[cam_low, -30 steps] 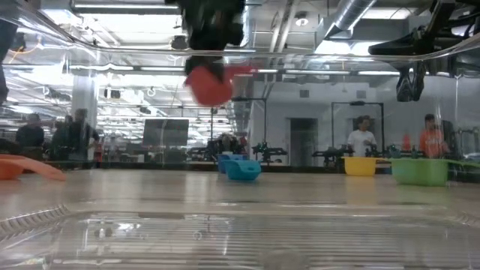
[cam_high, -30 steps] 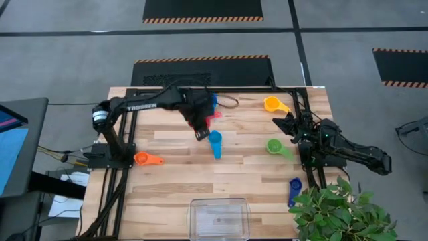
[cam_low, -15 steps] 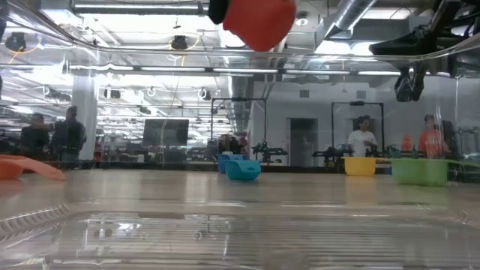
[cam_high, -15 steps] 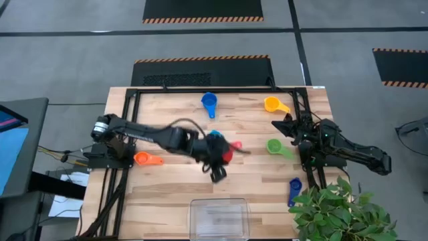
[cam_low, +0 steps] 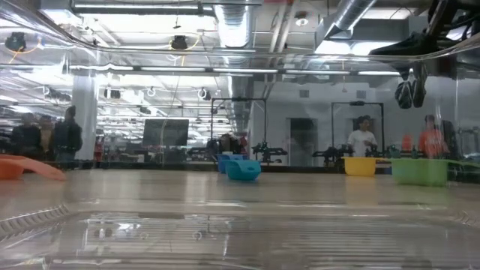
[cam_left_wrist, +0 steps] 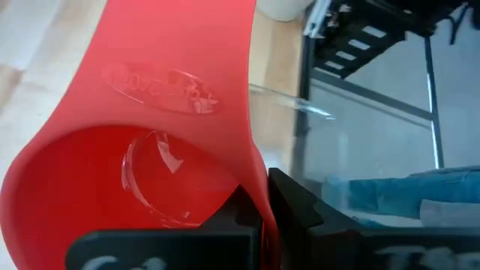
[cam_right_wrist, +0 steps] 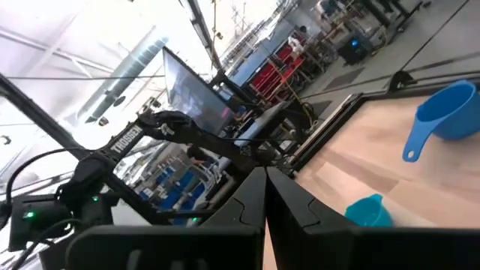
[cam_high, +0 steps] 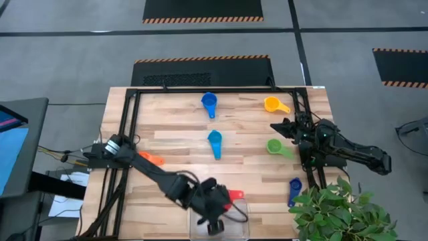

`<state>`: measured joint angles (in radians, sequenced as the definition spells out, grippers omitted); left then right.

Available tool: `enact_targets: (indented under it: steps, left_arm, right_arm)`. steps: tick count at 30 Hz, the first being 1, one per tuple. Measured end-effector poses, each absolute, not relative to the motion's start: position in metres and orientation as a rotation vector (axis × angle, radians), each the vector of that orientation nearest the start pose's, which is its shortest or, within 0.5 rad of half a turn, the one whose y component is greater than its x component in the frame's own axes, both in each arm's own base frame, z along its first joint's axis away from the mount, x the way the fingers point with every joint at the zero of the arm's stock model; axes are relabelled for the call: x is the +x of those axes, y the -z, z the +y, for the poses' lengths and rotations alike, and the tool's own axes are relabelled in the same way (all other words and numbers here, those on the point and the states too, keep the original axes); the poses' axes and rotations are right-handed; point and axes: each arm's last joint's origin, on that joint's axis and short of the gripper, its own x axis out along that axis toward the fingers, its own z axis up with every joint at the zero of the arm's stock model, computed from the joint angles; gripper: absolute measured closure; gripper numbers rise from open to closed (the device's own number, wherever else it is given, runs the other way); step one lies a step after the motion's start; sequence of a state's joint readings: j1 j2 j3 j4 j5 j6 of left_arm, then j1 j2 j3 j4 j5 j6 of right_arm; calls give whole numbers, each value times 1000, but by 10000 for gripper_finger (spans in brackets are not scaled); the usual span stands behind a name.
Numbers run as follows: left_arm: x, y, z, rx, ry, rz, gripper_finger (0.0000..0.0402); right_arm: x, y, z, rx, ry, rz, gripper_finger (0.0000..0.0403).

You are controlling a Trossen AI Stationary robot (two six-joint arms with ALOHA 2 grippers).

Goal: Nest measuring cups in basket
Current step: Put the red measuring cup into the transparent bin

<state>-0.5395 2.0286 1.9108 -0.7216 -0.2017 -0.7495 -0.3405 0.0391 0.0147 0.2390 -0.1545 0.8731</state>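
Note:
My left gripper point(cam_high: 225, 199) is shut on a red measuring cup point(cam_high: 234, 195) and holds it in the air over the far rim of the clear basket point(cam_high: 198, 217), which stands at the table's near edge. The red cup point(cam_left_wrist: 135, 165) fills the left wrist view, and the basket's clear wall point(cam_left_wrist: 315, 120) shows behind it. Loose on the wood lie an orange cup point(cam_high: 148, 158), a blue cup point(cam_high: 209, 102), a light blue cup point(cam_high: 215, 140), a yellow cup point(cam_high: 273, 104), a green cup point(cam_high: 275, 146) and a dark blue cup point(cam_high: 294, 187). My right gripper point(cam_high: 277, 126) waits shut at the right side. My left gripper pinches the side wall of the red cup's bowl point(cam_left_wrist: 255, 196), one finger point(cam_left_wrist: 232, 221) inside the bowl and one point(cam_left_wrist: 296, 206) outside. The fingers slant down toward the table's right side. The cup is lifted clear, and its flat handle point(cam_left_wrist: 180, 45) points away from the fingers.
A potted plant point(cam_high: 338, 213) stands at the near right corner. Black frame rails point(cam_high: 127, 120) run along the left, far and right sides of the table. In the low view the basket's clear wall point(cam_low: 150, 225) fills the foreground.
My left gripper has swung from the table's far middle to the near edge, carrying the red cup clear of the table until it is over the basket. It has stayed shut on the cup.

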Motion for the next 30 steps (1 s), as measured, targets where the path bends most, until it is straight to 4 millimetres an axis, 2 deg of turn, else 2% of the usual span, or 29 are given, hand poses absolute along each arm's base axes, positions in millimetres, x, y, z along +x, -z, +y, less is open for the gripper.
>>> enact_targets:
  steps: [3,8,13,17,22,30]
  left_arm:
    - [391,-296,-242,-415,-13,867,401]
    - [406,-269,-260,-475,-66,936,401]
    - [423,-276,-274,-558,-29,903,401]
    - [430,-262,-284,-570,-53,964,401]
    - [428,-241,-287,-621,-122,1047,401]
    - [427,-234,-287,-628,-119,1103,401]
  right_arm:
    - [93,-188,-28,816,79,-273,370]
    - [93,-188,-28,816,76,-271,370]
    - [93,-188,-27,813,40,-253,370]
    - [93,-187,-26,812,10,-229,370]
    - [93,-187,-26,814,8,-220,370]
    - [93,-186,-25,814,-12,-203,370]
